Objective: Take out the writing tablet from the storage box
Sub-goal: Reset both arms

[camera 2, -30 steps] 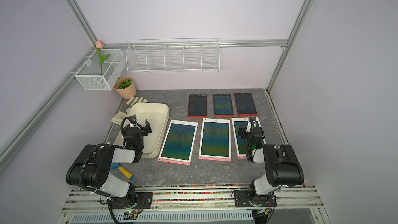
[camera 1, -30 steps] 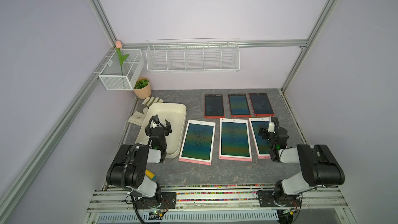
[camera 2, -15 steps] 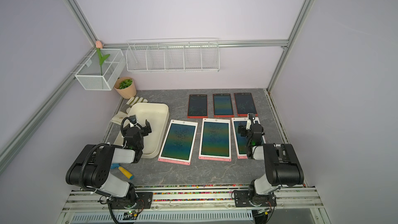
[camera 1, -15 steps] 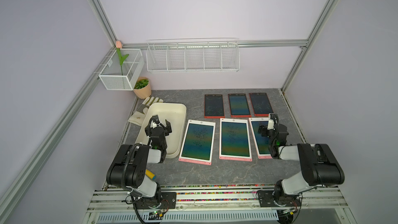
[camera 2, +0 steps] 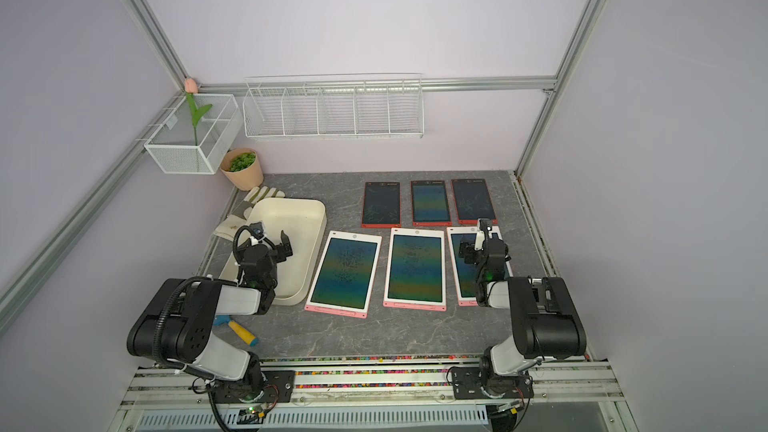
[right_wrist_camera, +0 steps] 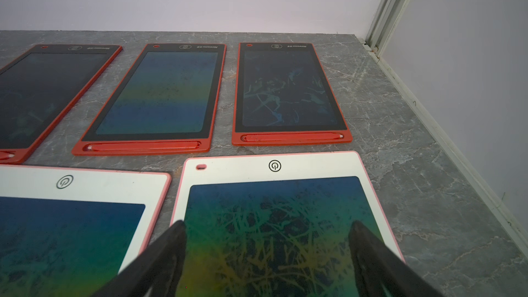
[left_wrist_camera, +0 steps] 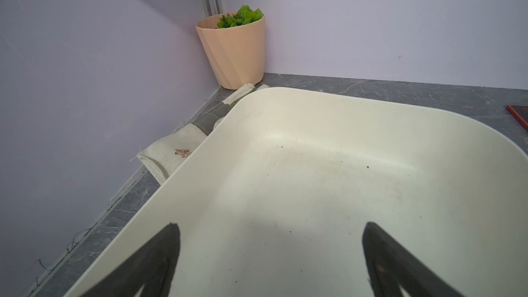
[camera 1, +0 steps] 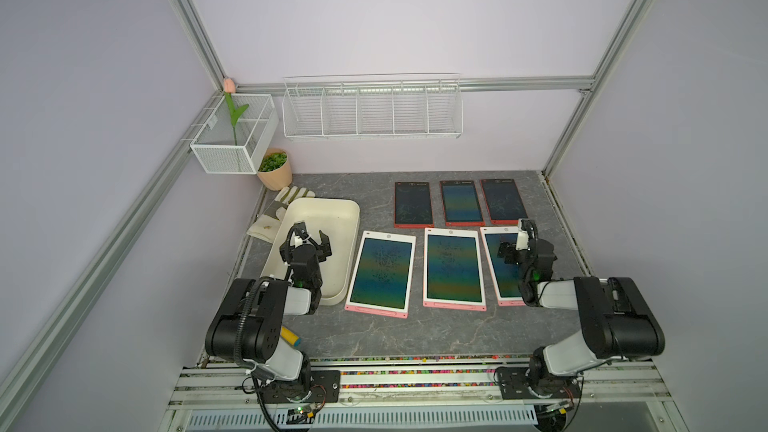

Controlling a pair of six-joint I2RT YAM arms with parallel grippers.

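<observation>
Since the storage box (camera 1: 320,201) looks emptied and both jaws are held wide, empty, the tablet (right_wrist_camera: 274,224) under the right jaws could be scraped needlessly.

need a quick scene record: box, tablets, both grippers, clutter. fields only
box: cream tub, left side of table, no tablet visible inside
white tablets: three, near row, flat on table
red tablets: three, far row, flat on table
left gripper: open, over the box, holding nothing
right gripper: open, over rightmost white tablet, holding nothing
clutter: glove beside box, plant pot in corner, wire baskets on walls
</observation>
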